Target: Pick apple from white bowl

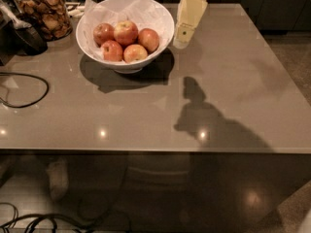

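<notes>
Apple, round, in glossy bowl; gripper beside.

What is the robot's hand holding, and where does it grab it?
Nothing is held. The gripper hangs empty just beside the white bowl; the apple lies inside it.

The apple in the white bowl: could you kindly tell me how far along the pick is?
Early stage. Done: the pincer hangs just right of the white bowl, near its rim. In hand: the approach. The apple lies in the bowl among four others, untouched. Left: move over the bowl, descend, grasp that apple and lift it out.
</notes>
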You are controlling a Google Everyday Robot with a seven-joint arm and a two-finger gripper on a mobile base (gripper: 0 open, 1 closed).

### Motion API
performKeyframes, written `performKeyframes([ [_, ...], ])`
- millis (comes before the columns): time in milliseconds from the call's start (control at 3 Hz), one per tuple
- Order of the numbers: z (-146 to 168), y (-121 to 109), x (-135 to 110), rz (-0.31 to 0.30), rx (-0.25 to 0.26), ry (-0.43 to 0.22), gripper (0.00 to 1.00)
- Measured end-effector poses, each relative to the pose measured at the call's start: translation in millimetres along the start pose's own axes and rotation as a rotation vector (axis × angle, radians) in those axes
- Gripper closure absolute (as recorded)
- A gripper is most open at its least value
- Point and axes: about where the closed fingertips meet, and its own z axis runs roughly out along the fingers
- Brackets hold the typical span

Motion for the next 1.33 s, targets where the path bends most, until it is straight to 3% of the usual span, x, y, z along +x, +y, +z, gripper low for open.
performKeyframes([
  [667,17,-33,-38,-0.003,-0.011,-0.066,0.0],
  [1333,32,-52,-62,-0.022,-0.034,-0.116,0.0],
])
